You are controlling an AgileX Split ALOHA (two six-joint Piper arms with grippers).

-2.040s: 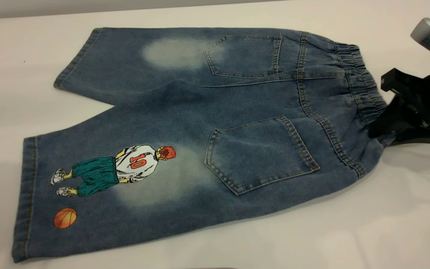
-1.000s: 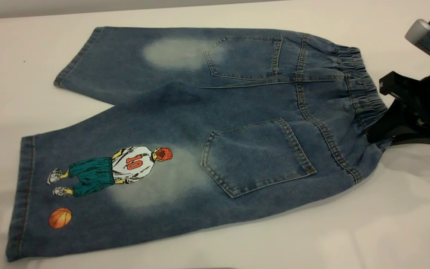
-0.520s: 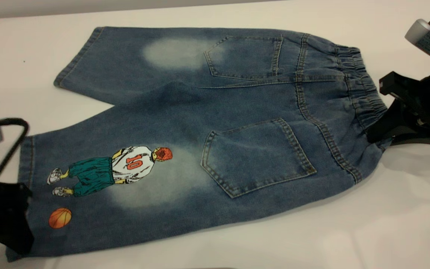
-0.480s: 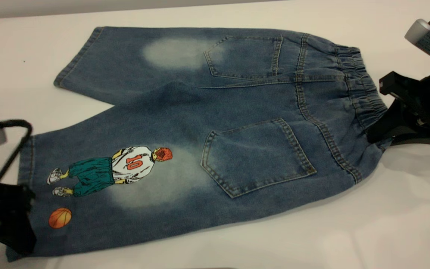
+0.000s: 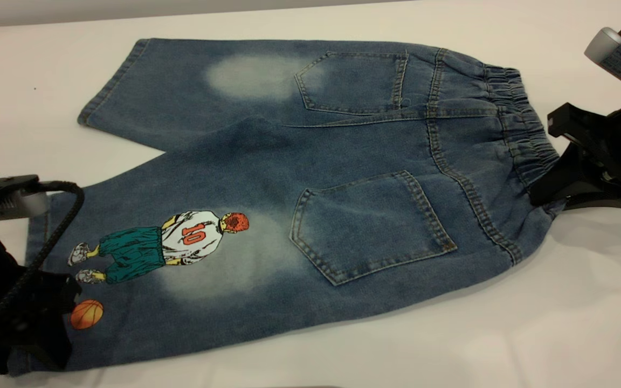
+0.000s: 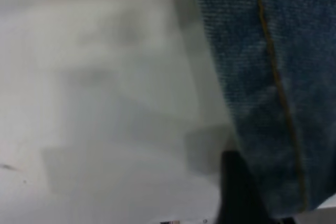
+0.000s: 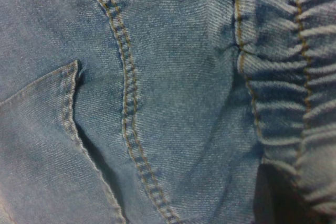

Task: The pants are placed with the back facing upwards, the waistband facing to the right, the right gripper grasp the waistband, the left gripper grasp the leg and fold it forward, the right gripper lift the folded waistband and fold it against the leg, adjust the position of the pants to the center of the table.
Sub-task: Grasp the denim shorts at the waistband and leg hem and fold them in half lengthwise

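We find the pants (image 5: pixel 299 178) flat on the counter (image 5: pixel 504 334), back up. The right hand (image 5: pixel 550 186) sits against the waistband (image 5: pixel 526 140) at its near end; the left hand (image 5: pixel 35 318) lies over the printed leg (image 5: pixel 143 280) hem. The right hand grips the waistband; the left is still closing on the hem.

Blue denim of the pants (image 7: pixel 173 77) fills the right wrist view. The gathered waistband (image 7: pixel 294 93) runs in ruffled ridges along one side, edged with tan stitching. A double-stitched seam (image 7: pixel 128 114) crosses the flat cloth beside it, and a pocket corner (image 7: pixel 68 77) lies just past that seam.
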